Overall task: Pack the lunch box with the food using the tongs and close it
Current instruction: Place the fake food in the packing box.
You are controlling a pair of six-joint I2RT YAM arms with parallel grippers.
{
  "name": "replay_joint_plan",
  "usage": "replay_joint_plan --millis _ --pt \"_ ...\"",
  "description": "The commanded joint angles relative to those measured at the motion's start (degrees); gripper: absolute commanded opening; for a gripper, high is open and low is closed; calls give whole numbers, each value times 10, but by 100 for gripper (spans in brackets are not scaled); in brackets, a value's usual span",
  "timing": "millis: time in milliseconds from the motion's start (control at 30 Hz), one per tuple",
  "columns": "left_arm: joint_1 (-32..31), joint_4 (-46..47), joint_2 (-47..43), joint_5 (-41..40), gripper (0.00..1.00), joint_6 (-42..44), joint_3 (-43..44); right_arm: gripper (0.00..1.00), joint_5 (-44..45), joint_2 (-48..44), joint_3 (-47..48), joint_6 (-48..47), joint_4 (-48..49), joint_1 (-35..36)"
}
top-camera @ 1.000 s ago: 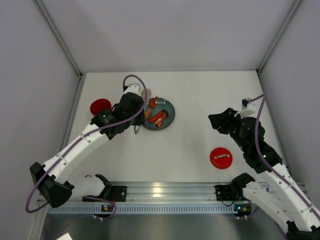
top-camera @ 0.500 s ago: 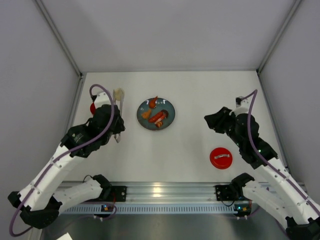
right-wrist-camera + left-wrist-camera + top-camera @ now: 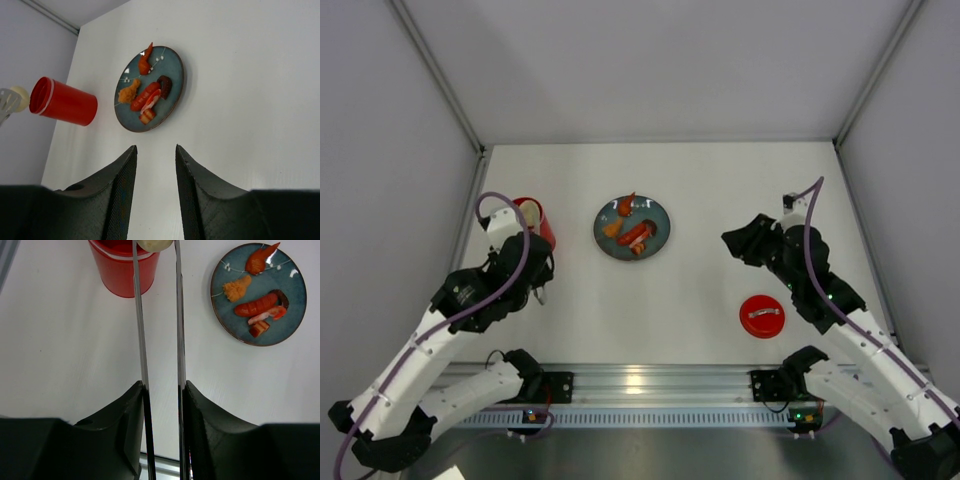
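Left tool (image 3: 162, 390) clamping tongs (image 3: 178, 330), pale slice (image 3: 155, 244) cropped by frame top

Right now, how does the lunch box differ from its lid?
The lunch box is a tall tub standing upright, mouth open; the lid is a flat disc lying down. The lunch box has a pale band near its rim; the lid carries a grey strip. The lunch box stands left of the plate, the lid to its right. Both are red and round.
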Motion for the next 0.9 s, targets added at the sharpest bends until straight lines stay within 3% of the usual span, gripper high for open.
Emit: replay_joint_plan --millis 0,333,867 --pt "2 -24 -20 -44 40 -39 -6 36 -12 2 -3 7 51 9" --pt "2 -30 -28 -77 44 -59 -14 36 -18 3 -12 9 58 8" --pt "12 12 25 -72 53 -14 -14 36 -19 -1 -13 9 51 8"
